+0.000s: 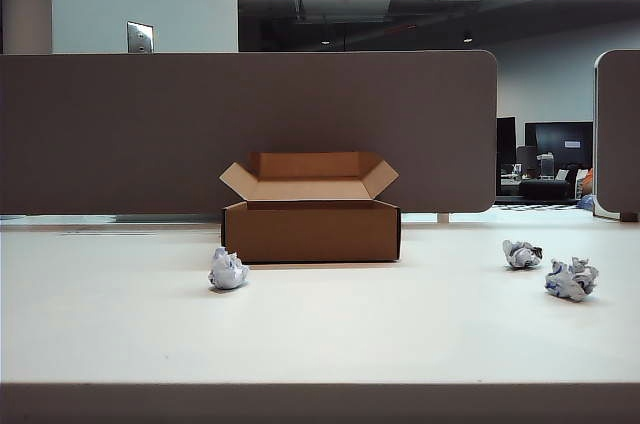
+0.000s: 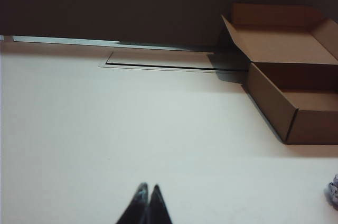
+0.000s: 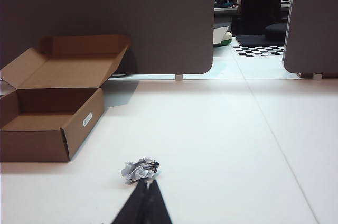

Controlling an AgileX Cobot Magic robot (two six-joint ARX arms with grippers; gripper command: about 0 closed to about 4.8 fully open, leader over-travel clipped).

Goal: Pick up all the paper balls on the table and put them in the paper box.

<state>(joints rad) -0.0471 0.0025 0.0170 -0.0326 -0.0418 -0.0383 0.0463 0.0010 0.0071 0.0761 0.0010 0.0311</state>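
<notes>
The brown paper box (image 1: 310, 229) stands open at the middle back of the off-white table (image 1: 320, 334), flaps spread. One paper ball (image 1: 227, 270) lies by its left front corner. Two more paper balls (image 1: 521, 254) (image 1: 571, 279) lie on the right. No arm shows in the exterior view. In the left wrist view my left gripper (image 2: 148, 187) is shut and empty over bare table, with the box (image 2: 296, 113) ahead and a ball's edge (image 2: 333, 192) at the frame border. My right gripper (image 3: 148, 183) is shut, its tips well short of a ball (image 3: 140, 169), the box (image 3: 50, 129) off to one side.
A grey-brown partition panel (image 1: 250, 129) runs behind the box, with a second panel (image 1: 617, 134) at the far right. A thin inset seam (image 2: 174, 65) marks the tabletop near the partition. The table's front edge (image 1: 320, 384) crosses the exterior view low down.
</notes>
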